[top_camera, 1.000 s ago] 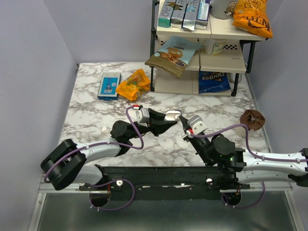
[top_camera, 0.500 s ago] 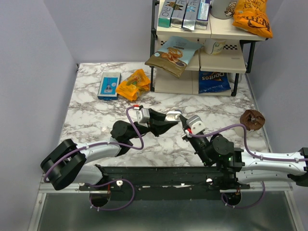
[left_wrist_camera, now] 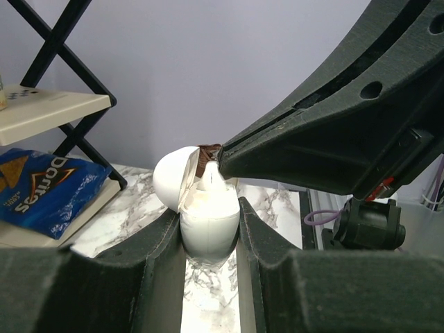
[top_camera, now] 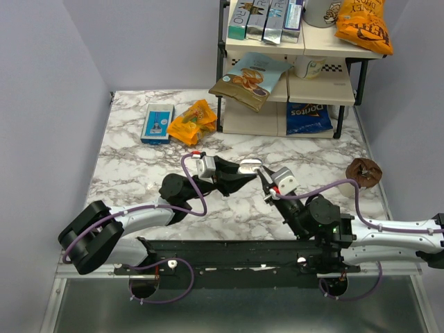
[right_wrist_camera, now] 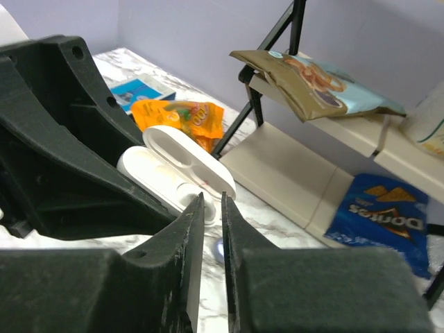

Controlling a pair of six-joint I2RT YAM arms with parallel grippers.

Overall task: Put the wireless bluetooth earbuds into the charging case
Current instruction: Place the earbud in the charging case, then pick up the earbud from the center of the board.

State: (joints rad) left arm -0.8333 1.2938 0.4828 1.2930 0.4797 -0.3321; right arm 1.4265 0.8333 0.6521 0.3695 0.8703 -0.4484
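Clamping the white charging case (left_wrist_camera: 208,225), lid open, between left fingers (left_wrist_camera: 262,243) at the top view's centre. Seemingly seating one white earbud (left_wrist_camera: 210,184) with right fingers (right_wrist_camera: 182,239) nearly together, unable to tell whether gripping it. Probably needing the second earbud too, not finding it in view.

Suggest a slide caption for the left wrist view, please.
Left gripper clamps the open white charging case while the right gripper reaches its opening from the right.

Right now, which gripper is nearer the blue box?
Left. Left gripper, holding the case, sits right of the blue box; right gripper is farther right, beyond it.
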